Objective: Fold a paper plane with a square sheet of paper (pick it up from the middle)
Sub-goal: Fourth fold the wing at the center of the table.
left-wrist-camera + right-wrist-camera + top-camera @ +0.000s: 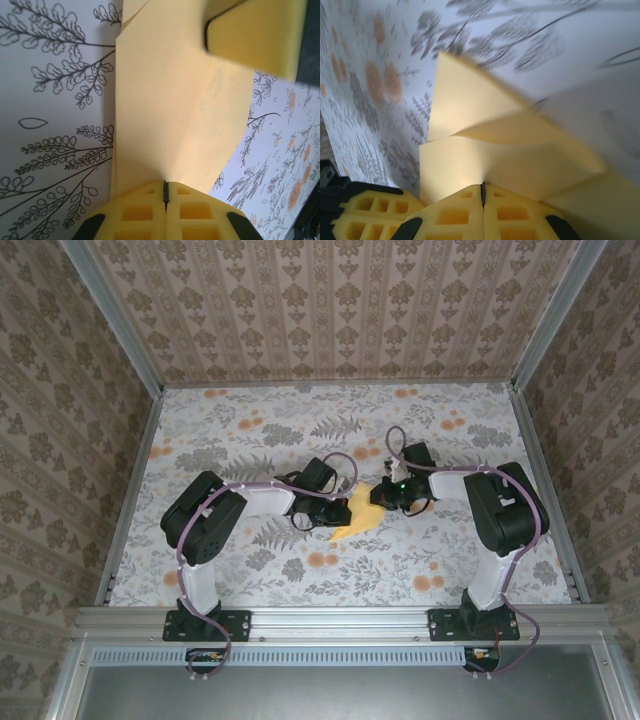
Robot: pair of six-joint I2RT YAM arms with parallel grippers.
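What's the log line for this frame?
left gripper: shut on yellow paper | right gripper: opening on same paper | paper: creased, partly folded | fold: unfinished

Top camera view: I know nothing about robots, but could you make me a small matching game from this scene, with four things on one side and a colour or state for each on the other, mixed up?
Things:
1. left gripper
2. sheet of paper
3. table cover
4. back wall

Descriptions:
a. grey leaves with orange flowers
b. beige-brown striped ornament pattern
c. shut, pinching the yellow sheet
d. plain yellow, creased, mid-table between the two arms

Pairs: 1-c, 2-d, 3-a, 4-b
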